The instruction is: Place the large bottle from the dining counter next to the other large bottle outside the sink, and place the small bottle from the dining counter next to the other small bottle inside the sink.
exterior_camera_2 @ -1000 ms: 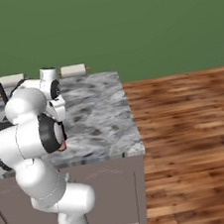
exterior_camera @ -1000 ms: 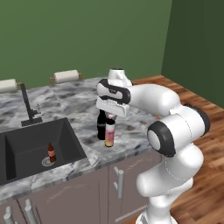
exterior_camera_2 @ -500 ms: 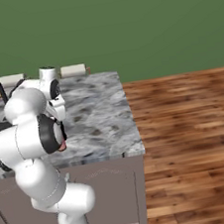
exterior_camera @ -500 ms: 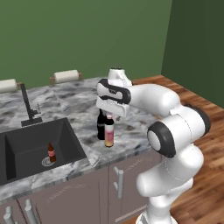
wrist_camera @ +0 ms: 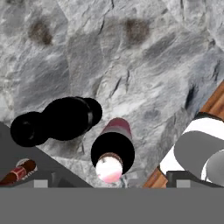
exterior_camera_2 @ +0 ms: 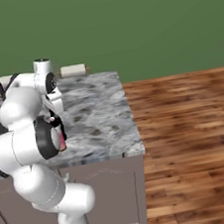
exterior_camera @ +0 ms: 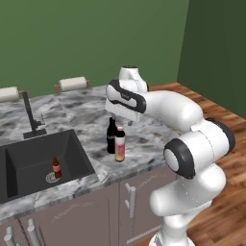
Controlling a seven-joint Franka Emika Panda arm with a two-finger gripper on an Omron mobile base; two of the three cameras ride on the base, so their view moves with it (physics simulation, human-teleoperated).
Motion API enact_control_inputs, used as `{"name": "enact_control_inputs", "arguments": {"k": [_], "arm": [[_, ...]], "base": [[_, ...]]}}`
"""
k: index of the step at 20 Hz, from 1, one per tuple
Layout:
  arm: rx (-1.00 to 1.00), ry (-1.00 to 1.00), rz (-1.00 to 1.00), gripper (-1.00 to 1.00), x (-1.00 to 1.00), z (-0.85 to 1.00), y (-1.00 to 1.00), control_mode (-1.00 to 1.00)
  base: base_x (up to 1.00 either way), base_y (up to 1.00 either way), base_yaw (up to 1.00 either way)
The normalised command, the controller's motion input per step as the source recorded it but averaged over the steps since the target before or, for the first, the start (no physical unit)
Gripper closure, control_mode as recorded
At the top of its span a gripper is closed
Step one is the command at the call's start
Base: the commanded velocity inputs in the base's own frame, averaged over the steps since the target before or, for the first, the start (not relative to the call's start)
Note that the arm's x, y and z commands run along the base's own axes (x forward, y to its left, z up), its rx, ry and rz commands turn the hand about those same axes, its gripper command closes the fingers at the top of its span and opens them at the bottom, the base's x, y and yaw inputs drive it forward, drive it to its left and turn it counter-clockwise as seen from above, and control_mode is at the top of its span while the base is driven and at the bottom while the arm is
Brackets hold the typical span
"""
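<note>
Left base view: we logged the tool (exterior_camera: 118, 120) newly spread, large bottle (exterior_camera: 119, 144) released beside other large bottle (exterior_camera: 111, 136); first placement done.

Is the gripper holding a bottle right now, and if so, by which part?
Nothing is held. The gripper is open above the large bottle, which stands free on the counter beside the other large bottle.

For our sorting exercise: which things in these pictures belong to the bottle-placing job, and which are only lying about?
Belong to the job:
large bottle, standing beside the other large bottle
other small bottle in the sink
tool, open above the bottles

Lying about:
paper towel roll
faucet
</note>
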Motion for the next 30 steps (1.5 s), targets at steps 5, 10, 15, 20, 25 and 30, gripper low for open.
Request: {"name": "enact_control_inputs", "arguments": {"k": [5,10,15,20,25,30], "arm": [[0.00,0.00,0.09,-1.00,-0.16,0.19,0.01,-1.00],[0.00,-0.01,0.24,-1.00,-0.13,0.08,-0.04,-1.00],[0.00,-0.06,0.42,-1.00,-0.59,0.15,-0.04,-1.00],[0.00,-0.04,0.46,-1.00,-0.59,0.16,0.00,-1.00],[0.01,-0.05,0.34,-1.00,-0.46,0.10,-0.08,-1.00],[0.07,-0.10,0.14,-1.00,-0.07,0.02,-0.25,-1.00]], "base": [[0.00,0.00,0.00],[0.00,0.00,0.00],[0.00,0.00,0.00],[0.00,0.00,0.00],[0.00,0.00,0.00],[0.00,0.00,0.00]]}}
